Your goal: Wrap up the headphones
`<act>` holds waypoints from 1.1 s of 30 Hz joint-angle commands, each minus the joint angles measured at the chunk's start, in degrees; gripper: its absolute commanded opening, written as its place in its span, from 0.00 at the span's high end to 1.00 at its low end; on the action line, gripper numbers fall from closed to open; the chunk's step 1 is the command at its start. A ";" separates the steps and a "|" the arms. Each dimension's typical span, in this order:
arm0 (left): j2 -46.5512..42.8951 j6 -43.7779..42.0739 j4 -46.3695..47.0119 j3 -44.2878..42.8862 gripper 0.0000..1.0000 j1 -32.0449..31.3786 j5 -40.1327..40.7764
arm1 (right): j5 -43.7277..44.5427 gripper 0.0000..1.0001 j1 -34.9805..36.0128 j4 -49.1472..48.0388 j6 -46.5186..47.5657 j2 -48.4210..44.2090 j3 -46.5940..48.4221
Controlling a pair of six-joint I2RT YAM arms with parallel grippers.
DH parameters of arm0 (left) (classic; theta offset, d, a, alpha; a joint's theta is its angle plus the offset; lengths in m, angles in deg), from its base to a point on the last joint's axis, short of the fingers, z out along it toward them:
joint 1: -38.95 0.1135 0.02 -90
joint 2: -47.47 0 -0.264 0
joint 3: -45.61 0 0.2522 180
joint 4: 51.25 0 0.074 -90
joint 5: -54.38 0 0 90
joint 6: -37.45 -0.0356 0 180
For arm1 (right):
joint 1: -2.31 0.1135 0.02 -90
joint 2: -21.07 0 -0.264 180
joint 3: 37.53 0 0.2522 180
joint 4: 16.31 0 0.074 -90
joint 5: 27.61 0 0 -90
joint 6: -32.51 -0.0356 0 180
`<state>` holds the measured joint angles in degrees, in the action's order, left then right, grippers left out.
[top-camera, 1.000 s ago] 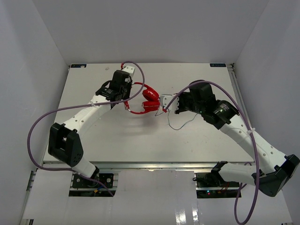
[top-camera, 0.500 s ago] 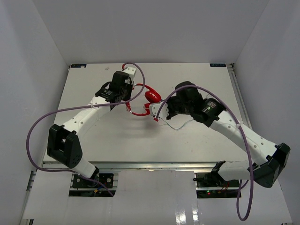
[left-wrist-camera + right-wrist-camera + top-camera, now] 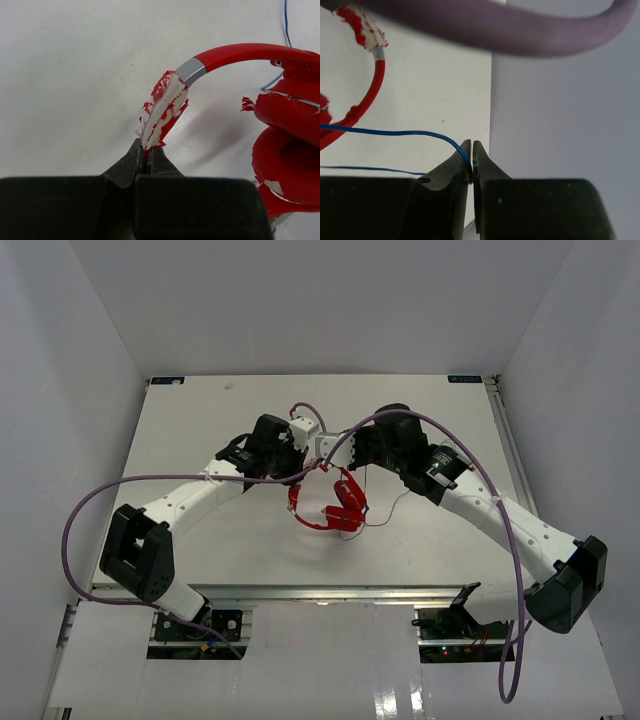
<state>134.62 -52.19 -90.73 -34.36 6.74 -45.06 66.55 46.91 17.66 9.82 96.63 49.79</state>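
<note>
Dangling above the bench, headphones look light; headband springy, covering flaking. Its worn end sits clamped in left tool; right tool pinches thin, limp cable. It likely slips, so grip firmly.

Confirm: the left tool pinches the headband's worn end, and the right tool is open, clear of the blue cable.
Wrong on the right tool: the right wrist view shows it shut on the cable. The left tool does pinch the headband.
</note>
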 commanded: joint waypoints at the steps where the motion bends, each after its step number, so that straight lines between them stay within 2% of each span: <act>1: -6.87 1.89 4.94 1.14 1.00 -0.66 -8.88 | -4.05 0.89 -2.63 -3.06 -4.16 -0.05 -0.06; 8: -10.21 6.46 10.13 5.36 1.00 -0.71 -16.54 | -21.14 0.92 -13.41 -6.65 -15.43 -2.57 -4.92; 16: -13.31 15.60 16.68 9.33 1.00 -0.75 -24.77 | -32.20 0.92 -16.32 -14.12 -32.54 -0.99 -10.49; 21: -15.69 20.16 20.23 11.34 1.00 -0.75 -24.69 | -42.64 0.92 -22.17 -18.25 -43.11 -0.44 -13.43; 24: -15.78 23.02 22.77 12.39 1.00 -0.75 -25.19 | -46.03 0.92 -22.98 -22.26 -45.98 -2.07 -16.25; 29: -15.51 28.03 28.46 12.94 1.00 -0.75 -25.11 | -47.42 0.92 -23.78 -22.93 -46.84 -3.32 -18.54; 33: -14.62 30.00 30.57 12.27 1.00 -0.75 -25.66 | -50.47 0.88 -25.17 -24.23 -48.62 -3.65 -18.97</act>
<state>121.86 -27.73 -67.40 -21.01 5.97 -67.60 21.29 23.28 -1.67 -35.26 95.13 30.88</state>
